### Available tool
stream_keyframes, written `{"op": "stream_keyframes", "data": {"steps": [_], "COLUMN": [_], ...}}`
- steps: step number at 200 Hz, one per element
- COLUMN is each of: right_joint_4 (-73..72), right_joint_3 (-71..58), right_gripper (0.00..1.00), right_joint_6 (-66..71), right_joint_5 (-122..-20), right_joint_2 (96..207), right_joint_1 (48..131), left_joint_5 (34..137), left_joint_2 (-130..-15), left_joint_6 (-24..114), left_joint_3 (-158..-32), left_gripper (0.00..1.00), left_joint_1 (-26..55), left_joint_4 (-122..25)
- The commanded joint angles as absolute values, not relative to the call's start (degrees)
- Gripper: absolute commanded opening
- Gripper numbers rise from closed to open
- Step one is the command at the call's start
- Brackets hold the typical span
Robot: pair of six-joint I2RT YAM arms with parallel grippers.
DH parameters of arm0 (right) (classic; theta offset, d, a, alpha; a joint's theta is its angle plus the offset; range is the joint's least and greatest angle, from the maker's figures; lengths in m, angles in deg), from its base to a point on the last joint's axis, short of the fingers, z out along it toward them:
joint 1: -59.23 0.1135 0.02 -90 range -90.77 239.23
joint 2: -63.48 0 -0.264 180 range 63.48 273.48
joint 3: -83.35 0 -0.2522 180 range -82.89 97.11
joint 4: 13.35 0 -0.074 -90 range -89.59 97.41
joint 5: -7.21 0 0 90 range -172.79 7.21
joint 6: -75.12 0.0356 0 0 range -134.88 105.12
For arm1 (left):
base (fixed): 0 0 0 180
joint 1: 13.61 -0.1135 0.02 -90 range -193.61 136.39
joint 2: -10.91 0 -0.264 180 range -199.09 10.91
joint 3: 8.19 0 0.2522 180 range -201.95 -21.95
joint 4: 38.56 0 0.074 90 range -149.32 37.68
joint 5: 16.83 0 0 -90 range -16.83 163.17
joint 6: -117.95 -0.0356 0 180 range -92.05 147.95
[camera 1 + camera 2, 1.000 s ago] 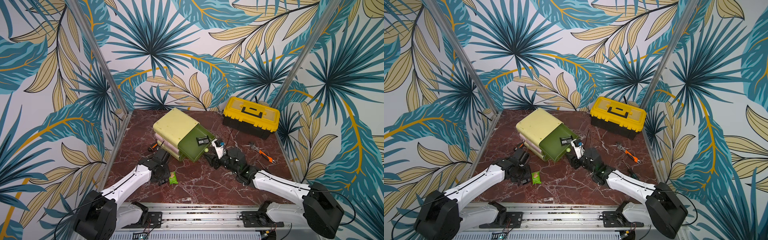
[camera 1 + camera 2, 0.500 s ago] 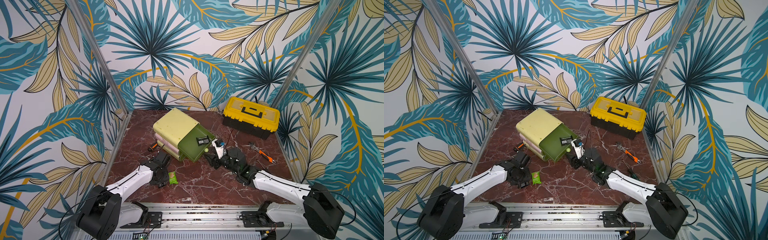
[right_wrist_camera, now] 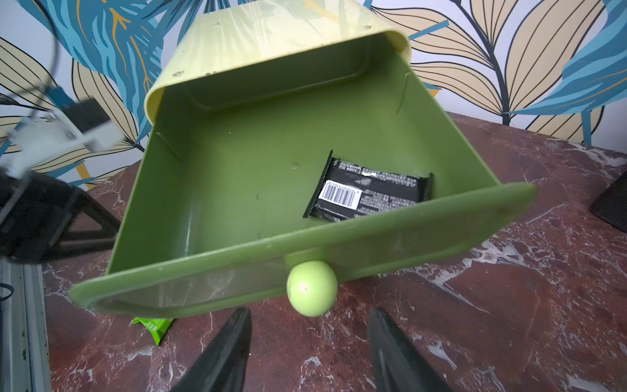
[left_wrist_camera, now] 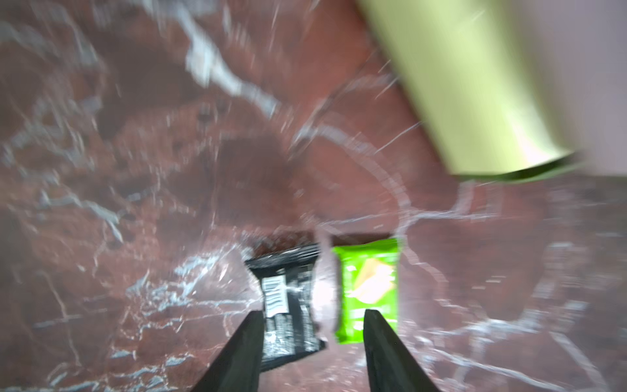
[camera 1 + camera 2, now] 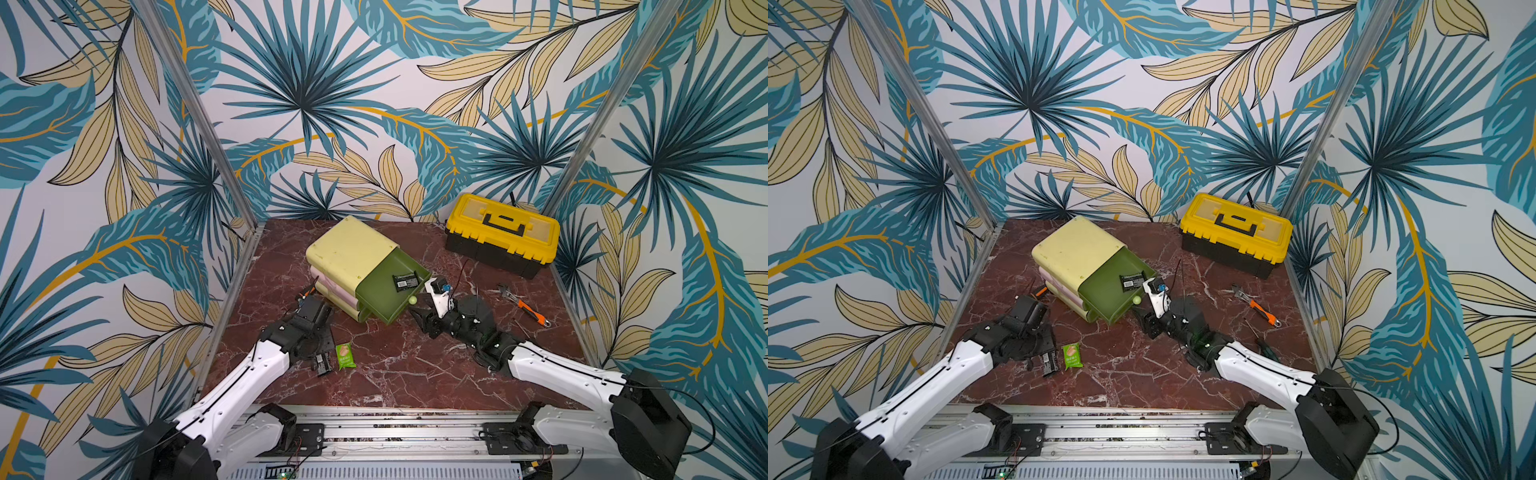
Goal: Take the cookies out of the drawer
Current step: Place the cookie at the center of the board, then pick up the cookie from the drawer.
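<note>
The green drawer stands pulled out of the pale yellow cabinet. One black cookie packet lies flat inside it, near the front wall. On the table in front of the cabinet lie a bright green packet and a black packet, side by side. My left gripper hovers just over them, open, holding nothing; one finger overlaps the black packet's edge. My right gripper is open and empty, well above the table, just short of the drawer's round knob.
A yellow toolbox sits at the back right. An orange-handled wrench lies to the right of my right arm. An orange-tipped tool rests against the cabinet's left side. The lower pink drawers are pushed in.
My left gripper has opened, and a black packet now lies on the table beside the green one. The left arm has risen slightly. The right arm has not moved.
</note>
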State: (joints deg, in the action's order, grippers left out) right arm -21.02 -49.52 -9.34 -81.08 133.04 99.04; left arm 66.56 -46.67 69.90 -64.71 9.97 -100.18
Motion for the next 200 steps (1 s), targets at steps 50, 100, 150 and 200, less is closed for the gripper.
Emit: {"op": "stream_keyframes", "data": {"steps": [50,100,150,200], "right_joint_4": [-20.6,-20.5,-20.7,-22.6], "right_joint_3": [-49.5,-48.5,-49.0,-49.6], "right_gripper": [0.59,0.58,0.58,0.58], "right_joint_6": [-9.7,-9.4,-8.9,-8.4], "right_joint_5": [-80.6,-80.2,-81.0,-81.6], "right_joint_2": [134.0,135.0,134.4,134.4], "right_joint_1": [99.2,99.3,99.2,99.3], "left_joint_5": [67.3,66.6,64.3,59.3], "left_joint_2": [-45.1,-55.0,-66.2,-73.9], "left_joint_6": [56.1,60.9,73.4,80.2], "left_joint_3": [-88.4,-99.7,-104.9,-105.7], "left_gripper": [0.5,0.5,0.47,0.47], "left_joint_1": [15.8,24.7,28.9,31.3], "left_joint_4": [-106.4,-101.8,-96.9,-93.0]}}
